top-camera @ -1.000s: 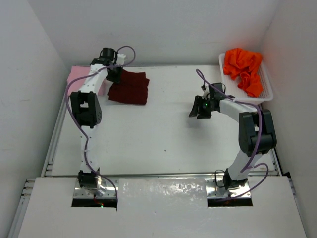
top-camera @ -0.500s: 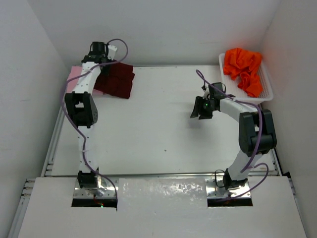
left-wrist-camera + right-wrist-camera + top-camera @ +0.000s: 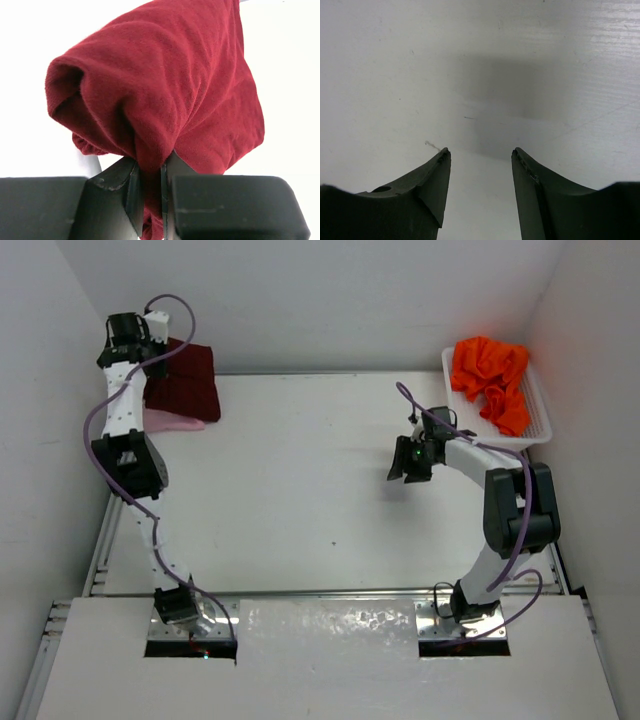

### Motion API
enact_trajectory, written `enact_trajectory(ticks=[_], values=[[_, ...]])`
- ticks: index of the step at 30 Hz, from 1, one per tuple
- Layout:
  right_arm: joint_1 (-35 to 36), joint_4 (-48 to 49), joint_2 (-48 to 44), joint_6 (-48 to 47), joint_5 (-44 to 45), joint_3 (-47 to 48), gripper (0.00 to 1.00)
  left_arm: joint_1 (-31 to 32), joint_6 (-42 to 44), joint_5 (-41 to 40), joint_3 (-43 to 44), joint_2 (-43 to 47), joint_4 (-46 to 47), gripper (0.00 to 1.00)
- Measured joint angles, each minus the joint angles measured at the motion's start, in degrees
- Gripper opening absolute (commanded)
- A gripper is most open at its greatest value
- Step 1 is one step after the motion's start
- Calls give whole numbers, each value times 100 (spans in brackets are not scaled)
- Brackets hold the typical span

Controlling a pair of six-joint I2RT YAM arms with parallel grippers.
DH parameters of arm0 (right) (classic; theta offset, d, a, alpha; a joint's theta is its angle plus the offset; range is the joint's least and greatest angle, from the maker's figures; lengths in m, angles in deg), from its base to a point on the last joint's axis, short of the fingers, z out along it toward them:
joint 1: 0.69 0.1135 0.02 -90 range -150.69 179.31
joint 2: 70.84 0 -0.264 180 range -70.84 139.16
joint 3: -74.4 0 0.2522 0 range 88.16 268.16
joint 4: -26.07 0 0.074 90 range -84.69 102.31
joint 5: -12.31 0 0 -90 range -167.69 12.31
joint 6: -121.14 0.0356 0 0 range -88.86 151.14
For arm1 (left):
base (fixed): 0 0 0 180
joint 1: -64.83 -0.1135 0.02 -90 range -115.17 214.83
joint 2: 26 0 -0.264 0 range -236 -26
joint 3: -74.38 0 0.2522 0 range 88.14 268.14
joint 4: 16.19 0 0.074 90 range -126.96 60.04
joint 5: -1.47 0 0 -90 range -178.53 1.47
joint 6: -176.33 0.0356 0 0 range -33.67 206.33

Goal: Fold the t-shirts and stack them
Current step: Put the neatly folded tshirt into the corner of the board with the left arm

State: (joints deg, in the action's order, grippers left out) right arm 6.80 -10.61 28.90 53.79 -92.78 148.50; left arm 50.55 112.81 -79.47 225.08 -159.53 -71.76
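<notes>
Maroon t-shirt (image 3: 165,85), bunched, pinched in left hand (image 3: 149,172) (draping beyond)

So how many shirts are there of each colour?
Pink shirt: 1
Maroon shirt: 1
Orange shirt: 1
Total: 3

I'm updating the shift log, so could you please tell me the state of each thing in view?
maroon t-shirt: pinched at a fold, lifted, hanging bunched.
left pincer: shut on the maroon t-shirt.
right pincer: open, empty, above the table.
pink t-shirt: lying at the far left, partly hidden by the maroon one.
orange t-shirt: crumpled, unfolded, in the basket.
basket: upright, far right.
</notes>
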Motion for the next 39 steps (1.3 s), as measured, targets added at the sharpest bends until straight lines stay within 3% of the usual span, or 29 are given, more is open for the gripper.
enact_trajectory(ticks=[16, 19, 22, 26, 29, 33, 36, 39], values=[[0, -278, 52, -44, 116, 229, 51, -835, -404, 907, 177, -887, 894, 0], [2, -328, 70, -44, 129, 247, 51, -992, -588, 962, 177, -1084, 1139, 6], [11, -363, 70, -48, 144, 286, 51, -1093, -651, 883, 177, -1263, 1366, 26], [22, -391, 72, -59, 142, 334, 51, -1121, -675, 535, 168, -1349, 1633, 72], [44, -417, 83, -61, 142, 367, 51, -1115, -745, 70, 168, -1349, 1897, 92], [107, -437, 96, -63, 140, 367, 52, -1104, -852, -778, 168, -1349, 2129, 93], [140, -442, 96, -63, 140, 367, 52, -1106, -852, -1193, -33, -1235, 2210, 73], [166, -442, 96, -66, 140, 367, 52, -1058, -424, -846, -935, -669, 2153, 71]])
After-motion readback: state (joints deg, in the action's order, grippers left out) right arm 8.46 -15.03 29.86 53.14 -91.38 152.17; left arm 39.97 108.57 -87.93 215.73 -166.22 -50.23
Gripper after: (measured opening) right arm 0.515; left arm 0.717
